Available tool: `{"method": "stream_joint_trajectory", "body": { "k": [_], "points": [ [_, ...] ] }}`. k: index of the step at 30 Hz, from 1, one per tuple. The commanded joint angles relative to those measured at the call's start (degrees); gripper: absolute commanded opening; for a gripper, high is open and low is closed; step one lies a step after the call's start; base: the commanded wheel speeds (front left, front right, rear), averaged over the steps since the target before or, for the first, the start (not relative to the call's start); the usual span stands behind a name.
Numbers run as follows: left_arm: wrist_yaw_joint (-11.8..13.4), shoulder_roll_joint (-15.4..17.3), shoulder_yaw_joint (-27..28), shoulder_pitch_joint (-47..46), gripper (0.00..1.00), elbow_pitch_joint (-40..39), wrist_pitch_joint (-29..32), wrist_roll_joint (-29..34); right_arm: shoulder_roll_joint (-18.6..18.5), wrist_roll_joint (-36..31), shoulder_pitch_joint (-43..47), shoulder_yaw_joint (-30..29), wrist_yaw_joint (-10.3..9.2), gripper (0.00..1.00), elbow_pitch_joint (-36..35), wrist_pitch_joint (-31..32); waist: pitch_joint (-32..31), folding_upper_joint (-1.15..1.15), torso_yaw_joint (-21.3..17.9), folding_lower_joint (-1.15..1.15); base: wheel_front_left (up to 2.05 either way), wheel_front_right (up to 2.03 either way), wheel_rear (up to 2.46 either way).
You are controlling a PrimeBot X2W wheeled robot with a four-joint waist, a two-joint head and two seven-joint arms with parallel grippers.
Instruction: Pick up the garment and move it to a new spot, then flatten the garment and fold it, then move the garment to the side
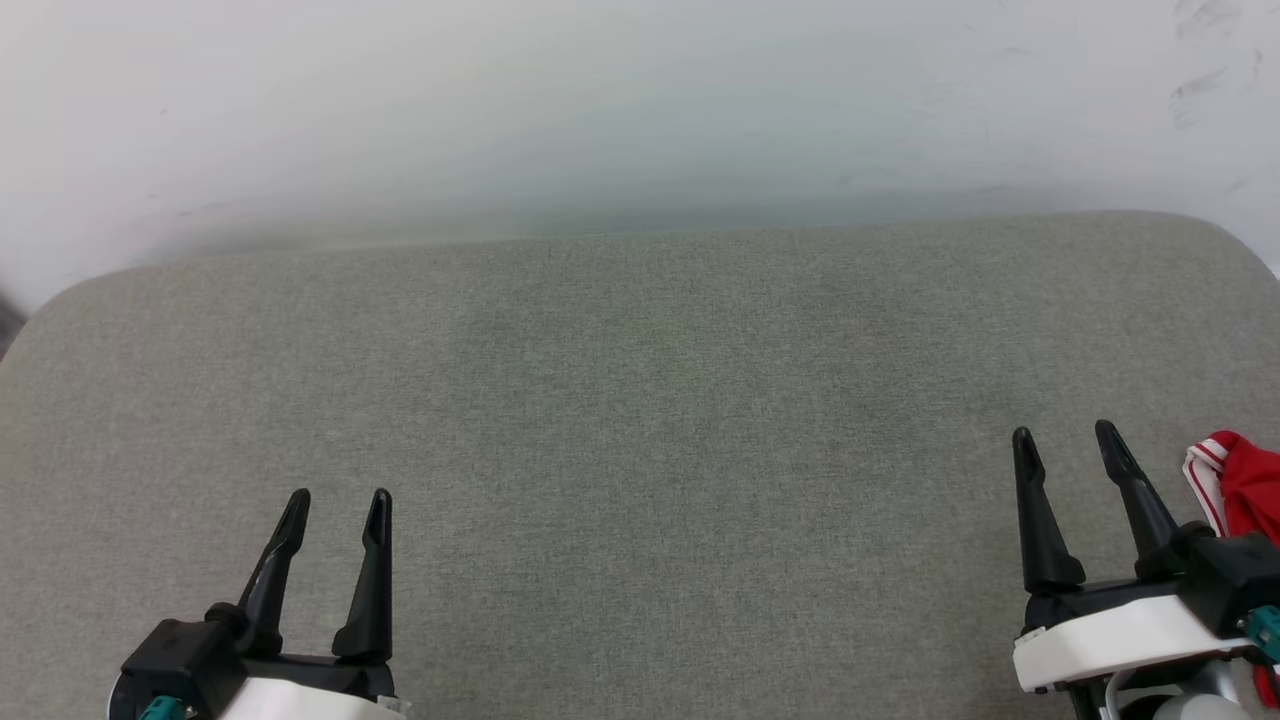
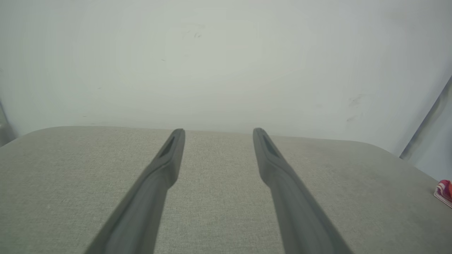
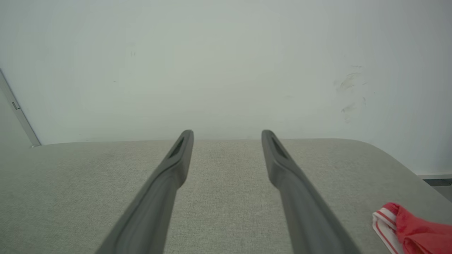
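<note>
Grey woven fabric covers the bench, and the garment sits bunched just beside the right claw, on its outer side, with red cloth and a striped white sleeve cuff showing. Most of it runs out of frame, so I honestly can't tell if it's folded or just crumpled. That matters: this fits either a shirt waiting to be grabbed or one that's been folded and parked at the side, so I wouldn't call the step. Either way, I'd get the whole shirt in view before judging. I'd also swing that arm carefully, since soft jersey slumps and a finger could catch the trim and drag it off. Right claw's fingers are spread wide with nothing between them. The left claw, well apart from the right claw on its inner side, is wide and empty too. Between them it's just fabric, nothing in the way. Beyond the right claw there's a white wall with a few scuff marks.
</note>
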Motion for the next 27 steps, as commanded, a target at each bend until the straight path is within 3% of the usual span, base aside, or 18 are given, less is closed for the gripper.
{"method": "stream_joint_trajectory", "body": {
  "k": [1, 11, 12, 15, 27],
  "points": [
    [-0.08, 0.03, 0.43, 0.38, 1.0, -0.18, -0.12, 0.21, 0.29, 0.14, -0.52, 0.04, -0.02, 1.0, 0.03, -0.22, 0.07, 0.0, -0.02, 0.0, 0.0, 0.0, 0.0],
    [-0.09, -0.99, 1.71, -0.02, 1.0, -0.67, -0.12, -0.02, 0.39, 0.81, -0.29, 0.3, -0.02, 1.0, -0.43, 0.0, 0.47, 0.0, 0.0, 0.0, 0.0, 0.0, 0.0],
    [0.0, -0.9, 1.64, 0.01, 0.0, -0.25, 0.0, -0.05, 0.23, 0.58, -0.04, 0.38, 0.0, 0.0, -0.18, 0.04, 0.48, 0.0, -0.01, 0.01, 0.0, 0.0, 0.0],
    [0.0, -1.15, 1.34, 0.29, 0.0, 1.19, 0.09, -0.52, 0.29, 1.02, 0.89, 0.62, 0.0, 0.0, 1.22, 0.2, 0.47, 0.0, -0.01, 0.01, 0.0, 0.0, 0.0],
    [0.07, -1.3, 1.56, -1.72, 0.0, 3.76, 2.92, -13.16, 0.0, 15.05, -0.24, 0.29, 0.0, 0.0, 3.12, 2.68, 0.29, 0.0, 0.1, 0.01, 0.0, 0.0, 0.0]
  ]
}}
